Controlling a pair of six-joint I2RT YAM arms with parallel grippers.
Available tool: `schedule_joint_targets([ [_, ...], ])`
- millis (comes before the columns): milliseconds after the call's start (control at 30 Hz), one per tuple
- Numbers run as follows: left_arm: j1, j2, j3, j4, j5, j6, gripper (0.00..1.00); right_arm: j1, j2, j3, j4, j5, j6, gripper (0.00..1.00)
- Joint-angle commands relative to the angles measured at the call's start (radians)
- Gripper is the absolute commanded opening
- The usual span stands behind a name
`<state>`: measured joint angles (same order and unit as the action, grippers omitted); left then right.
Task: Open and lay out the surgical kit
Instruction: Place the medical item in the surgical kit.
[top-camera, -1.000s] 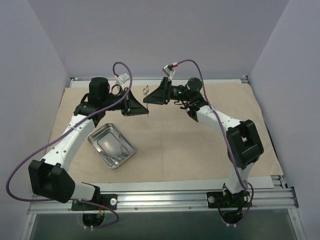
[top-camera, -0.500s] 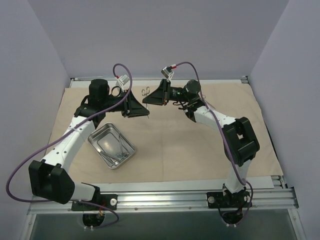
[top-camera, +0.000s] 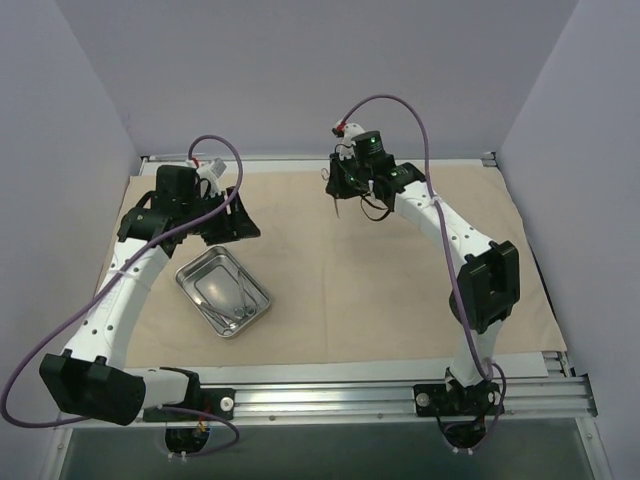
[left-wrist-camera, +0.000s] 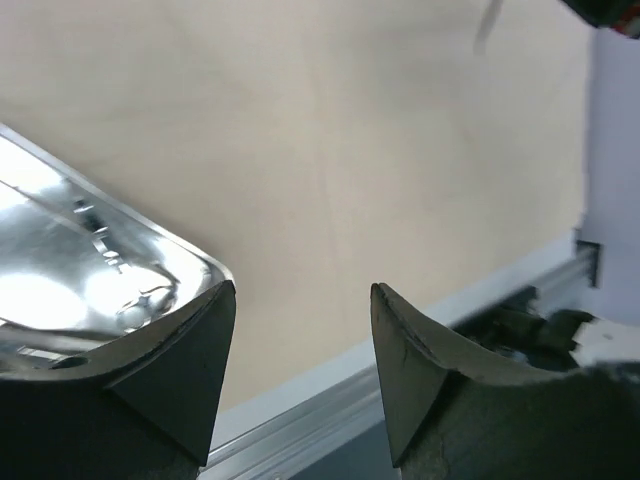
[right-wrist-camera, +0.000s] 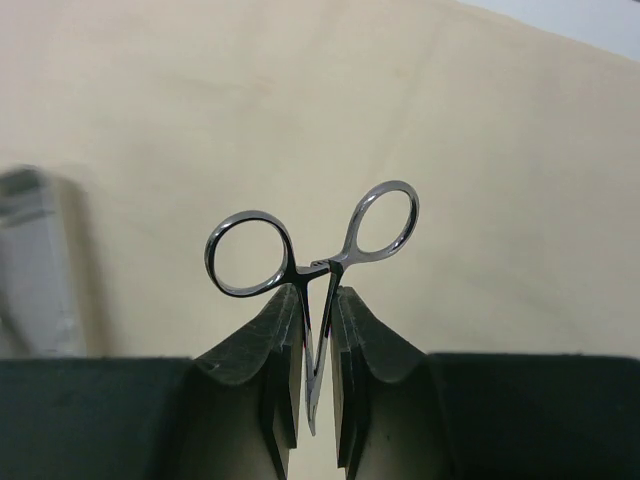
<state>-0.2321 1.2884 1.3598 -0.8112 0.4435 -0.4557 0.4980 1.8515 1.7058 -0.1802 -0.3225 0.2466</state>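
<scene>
Two robot arms stand here, the left arm (top-camera: 120, 300) and the right arm (top-camera: 440, 225). Each carries one end effector, so there are two: the left end effector (left-wrist-camera: 300, 300) and the right end effector (right-wrist-camera: 318, 300), each with two fingers. There are two purple cables (top-camera: 386, 97), one per arm. There is one beige cloth wrap (top-camera: 350, 290) and one shiny steel tray (top-camera: 200, 262). One ring-handled forceps (right-wrist-camera: 312, 250), with two finger rings, is outside the tray. In the tray lie several thin metal instruments (top-camera: 232, 305); they overlap, so their exact number cannot be told.

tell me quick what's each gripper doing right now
left gripper: open, holding nothing
right gripper: shut on the forceps
</scene>
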Motion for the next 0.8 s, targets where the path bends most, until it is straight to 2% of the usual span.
schedule_joint_targets([
  [0, -0.003, -0.024, 0.039, -0.218, -0.32, 0.147, 0.65, -0.007, 0.021, 0.012, -0.271, 0.457, -0.401, 0.0],
  [33, -0.01, -0.044, 0.032, -0.218, -0.339, 0.153, 0.65, -0.015, 0.034, 0.014, -0.275, 0.491, -0.443, 0.0],
  [67, -0.018, -0.05, 0.021, -0.224, -0.366, 0.155, 0.69, -0.024, 0.044, 0.02, -0.278, 0.519, -0.476, 0.0],
  [233, -0.107, -0.069, 0.001, -0.227, -0.456, 0.212, 0.7, -0.12, 0.143, 0.041, -0.301, 0.419, -0.653, 0.0],
  [333, -0.142, -0.061, 0.012, -0.255, -0.497, 0.227, 0.7, -0.16, 0.216, 0.064, -0.317, 0.461, -0.7, 0.0],
  [567, -0.194, -0.029, 0.036, -0.267, -0.499, 0.242, 0.7, -0.187, 0.366, 0.107, -0.332, 0.565, -0.771, 0.0],
  [767, -0.214, -0.011, 0.036, -0.267, -0.506, 0.25, 0.7, -0.187, 0.429, 0.175, -0.338, 0.609, -0.787, 0.0],
])
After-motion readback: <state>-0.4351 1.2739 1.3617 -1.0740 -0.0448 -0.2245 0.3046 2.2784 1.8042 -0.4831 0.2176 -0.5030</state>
